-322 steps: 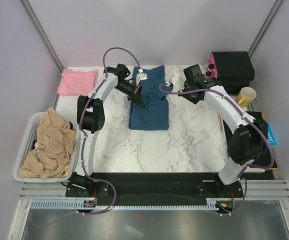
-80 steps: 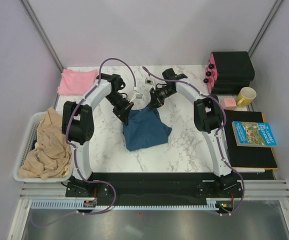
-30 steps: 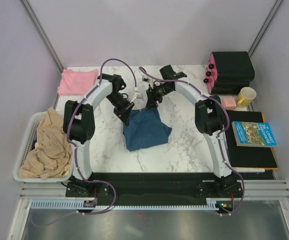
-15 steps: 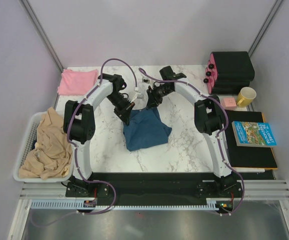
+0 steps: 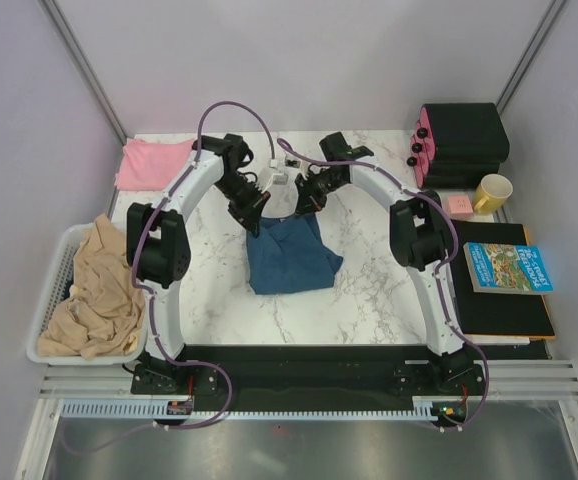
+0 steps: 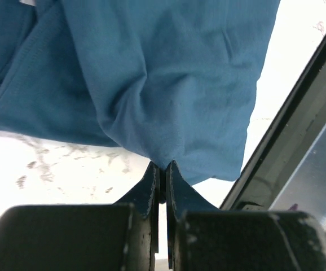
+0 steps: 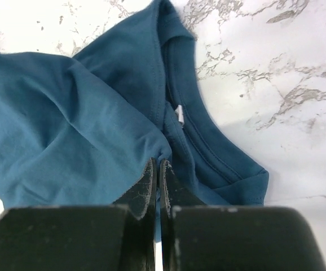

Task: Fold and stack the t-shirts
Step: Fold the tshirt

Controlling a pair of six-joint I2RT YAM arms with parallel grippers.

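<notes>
Teal shirt (image 5: 291, 260) lay bunched at centre of the marble surface (image 5: 379, 290), with its upper edge pulled up toward both claws. Left claw (image 6: 161, 170) was closed, pinching a gathered fold of the teal shirt at its tips. In the left wrist view the cloth fanned out above the tips, with bare surface at lower left. Right claw (image 7: 157, 166) was closed too, nipping a fold of the same shirt just beside the collar (image 7: 205, 141), which ran toward lower right of the right wrist view. In the top view the two claws sat near each other at the shirt's upper edge, upper centre of frame, with the arms arching in from both sides. Pink shirt (image 5: 155, 162) lay flat at upper left of the surface, well apart from the teal one. Beige cloth (image 5: 99, 290) was heaped in a white basket (image 5: 51, 300) at left edge of frame. At right were a black box (image 5: 464, 135), a yellow mug (image 5: 492, 191) and a small pink block (image 5: 458, 205). Below them a book (image 5: 507, 267) lay on a black mat (image 5: 499, 315).
</notes>
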